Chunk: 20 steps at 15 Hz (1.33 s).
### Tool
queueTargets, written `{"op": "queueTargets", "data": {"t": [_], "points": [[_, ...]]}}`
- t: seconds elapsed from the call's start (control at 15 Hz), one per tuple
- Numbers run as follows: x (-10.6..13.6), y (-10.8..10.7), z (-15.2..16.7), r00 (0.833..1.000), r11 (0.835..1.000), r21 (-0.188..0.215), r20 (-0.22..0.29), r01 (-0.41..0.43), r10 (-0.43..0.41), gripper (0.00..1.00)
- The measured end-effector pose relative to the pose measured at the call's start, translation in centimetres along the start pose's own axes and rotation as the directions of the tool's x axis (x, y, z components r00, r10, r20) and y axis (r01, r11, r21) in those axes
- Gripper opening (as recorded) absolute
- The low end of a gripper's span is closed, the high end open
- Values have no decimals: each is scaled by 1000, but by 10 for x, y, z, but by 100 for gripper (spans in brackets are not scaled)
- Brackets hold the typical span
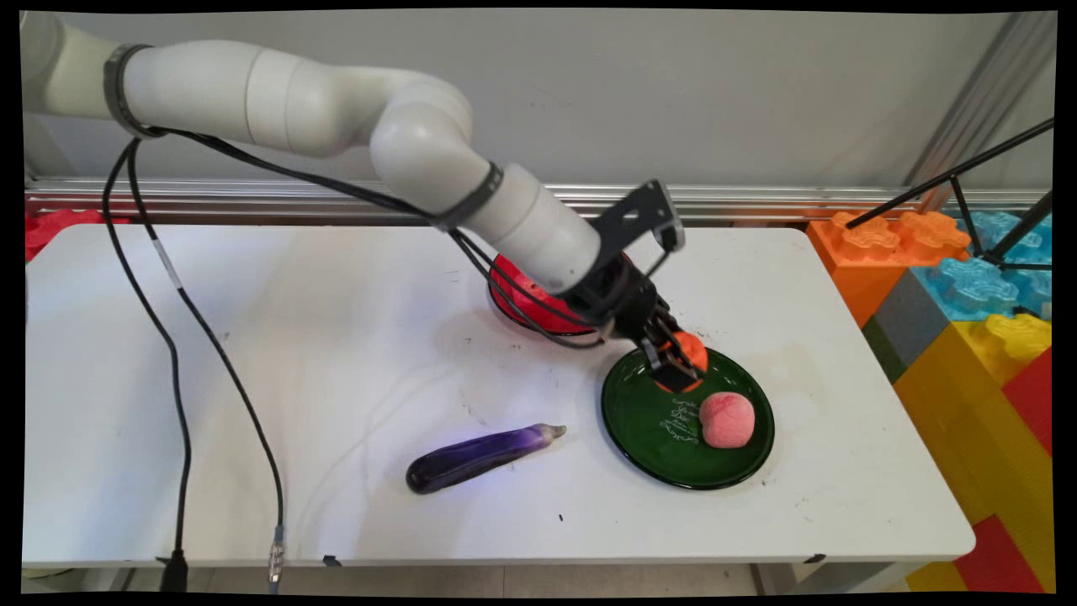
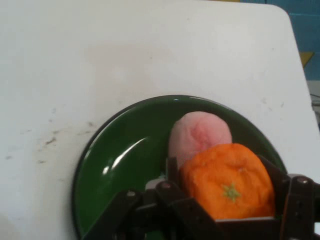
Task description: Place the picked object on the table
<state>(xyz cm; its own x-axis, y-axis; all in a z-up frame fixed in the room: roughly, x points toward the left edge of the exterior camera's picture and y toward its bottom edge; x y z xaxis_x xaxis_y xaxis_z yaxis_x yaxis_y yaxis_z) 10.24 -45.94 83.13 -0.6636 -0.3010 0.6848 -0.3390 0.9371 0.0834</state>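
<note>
**Orange fruit held over the far rim of the green plate**

Nearest the camera, an eggplant point(image 1: 480, 455) lay on the white surface point(image 1: 252, 379), dark purple and glossy, its stem end pointing right toward the plate but well apart from it. It lay flat on its side, free of anything else.

Just to the right and a little farther back sat the green plate point(image 1: 648, 438), flat on the surface near the right end. A pink peach point(image 1: 727, 419) rested on the plate's right half, inside the rim, where the shallow dish kept it from rolling.

Farther still, over the far-left part of the plate, the jaws point(image 1: 678, 364) were closed on an orange fruit point(image 1: 690, 346). The hand view showed this orange fruit point(image 2: 229, 183) gripped from both sides by the black fingers point(image 2: 295, 210), its small green star-shaped calyx facing the camera, with the peach point(image 2: 199, 135) just beyond it and the plate point(image 2: 125, 155) beneath. Whether the fruit touched the plate or hung just above it could not be told; the grip looked firm, the fruit filling the gap between the fingers.

Behind the wrist, farther and to the left, a red bowl-like thing point(image 1: 526, 295) stood on the surface, largely hidden by the arm and its cables.

Beyond the surface's right end, large toy blocks point(image 1: 968, 278) in orange, blue and yellow were stacked.
</note>
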Motion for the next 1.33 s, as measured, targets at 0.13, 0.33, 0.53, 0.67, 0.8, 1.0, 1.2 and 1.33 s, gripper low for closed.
{"op": "queueTargets", "data": {"t": [0.13,0.33,0.53,0.67,0.8,1.0,1.2,1.33], "points": [[-1,-15,-11,1000,1000,8,8,-5,4,0],[-8,-34,-28,1000,1000,15,25,-5,5,0],[-18,-50,-44,999,1000,16,47,-4,4,0],[-27,-60,-54,998,1000,14,64,-4,3,0],[-37,-69,-61,997,1000,14,80,-3,2,0],[-50,-76,-63,995,1000,10,97,1,-2,0],[-66,-81,-62,993,1000,1,120,6,-6,0],[-75,-82,-60,992,1000,-4,129,9,-8,0]]}}
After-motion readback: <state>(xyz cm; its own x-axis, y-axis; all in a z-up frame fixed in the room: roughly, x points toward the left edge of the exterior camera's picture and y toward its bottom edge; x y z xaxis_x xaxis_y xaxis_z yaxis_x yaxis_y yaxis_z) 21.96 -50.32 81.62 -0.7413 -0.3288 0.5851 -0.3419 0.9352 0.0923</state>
